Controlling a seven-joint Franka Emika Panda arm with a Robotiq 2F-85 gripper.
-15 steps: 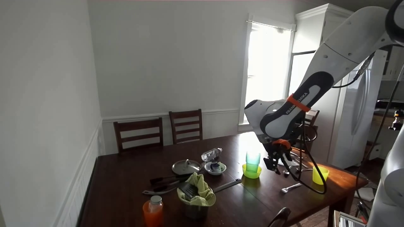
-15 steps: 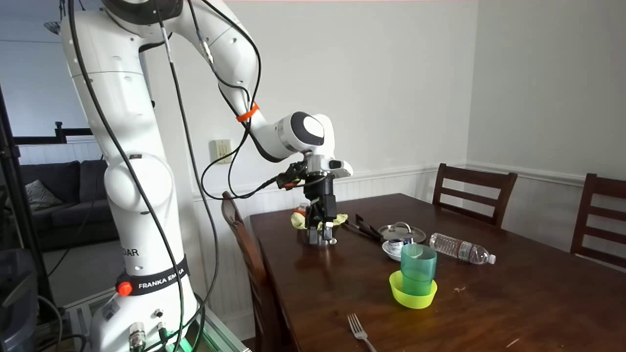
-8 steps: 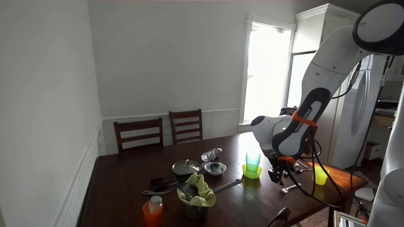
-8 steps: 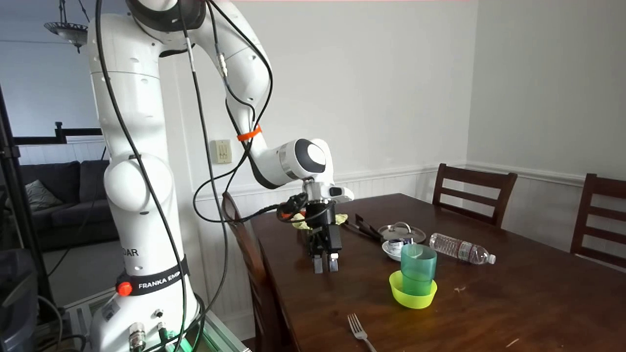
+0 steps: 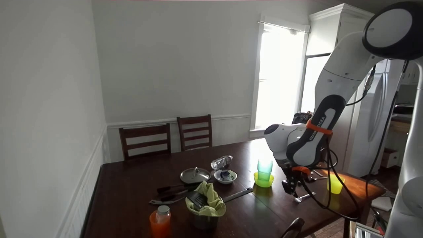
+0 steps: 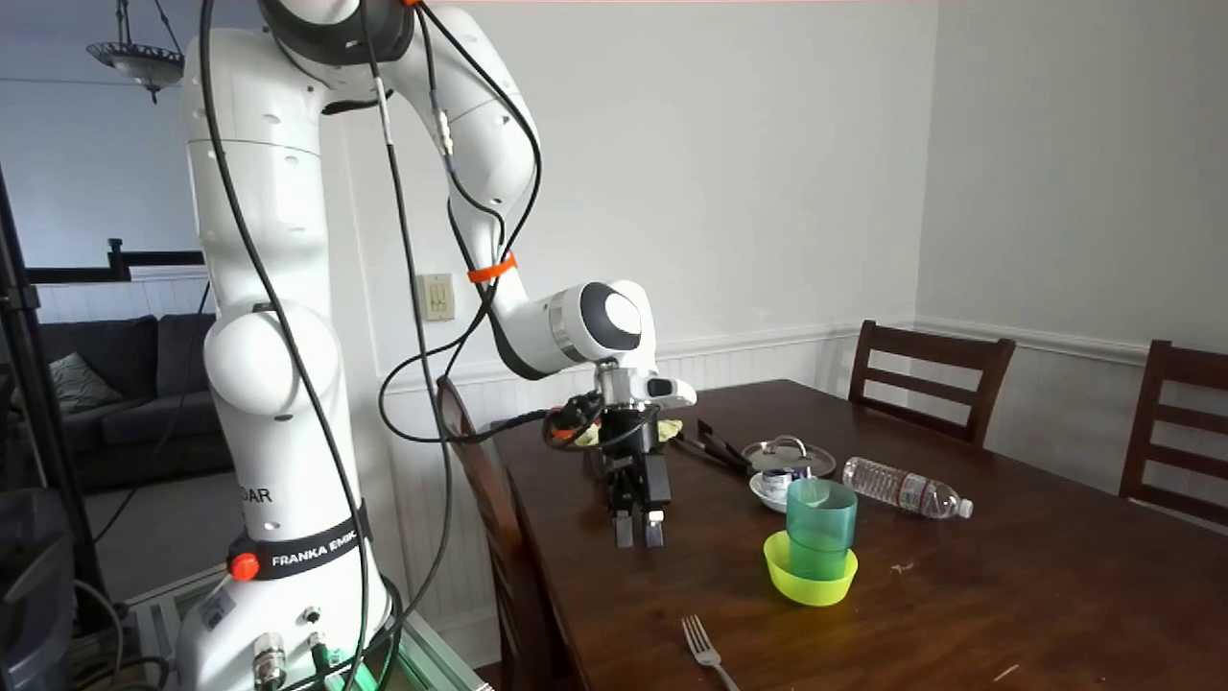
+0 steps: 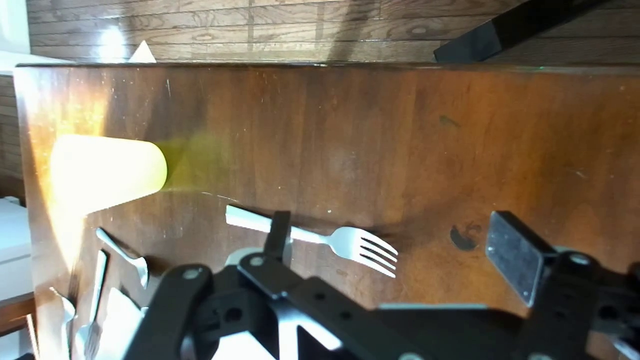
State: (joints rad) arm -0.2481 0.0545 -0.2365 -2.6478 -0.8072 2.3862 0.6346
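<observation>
My gripper (image 7: 395,235) is open and empty in the wrist view, with its two fingers wide apart. It shows above the table in both exterior views (image 5: 289,187) (image 6: 640,533). A silver fork (image 7: 350,242) lies on the table below and is nearest to it. In the wrist view one finger hides part of the fork's handle, and the tines lie between the fingers. The fork also shows in both exterior views (image 5: 304,197) (image 6: 705,645). A teal cup (image 6: 820,523) stands in a yellow-green bowl (image 6: 806,587) near the gripper. A yellow cup (image 7: 115,170) stands near the table's end.
A pot (image 5: 205,222) holds a green cloth (image 5: 214,198) and black spatula (image 5: 198,200). Around it are an orange cup (image 5: 160,226), lid (image 5: 195,177), white bowl (image 5: 225,181) and lying bottle (image 6: 902,488). Spoons (image 7: 130,260) and other cutlery lie near the table's end.
My gripper has come down toward the table and moved nearer the fork, mostly in the first half second, with a small further drop since. The objects on the table have not moved.
</observation>
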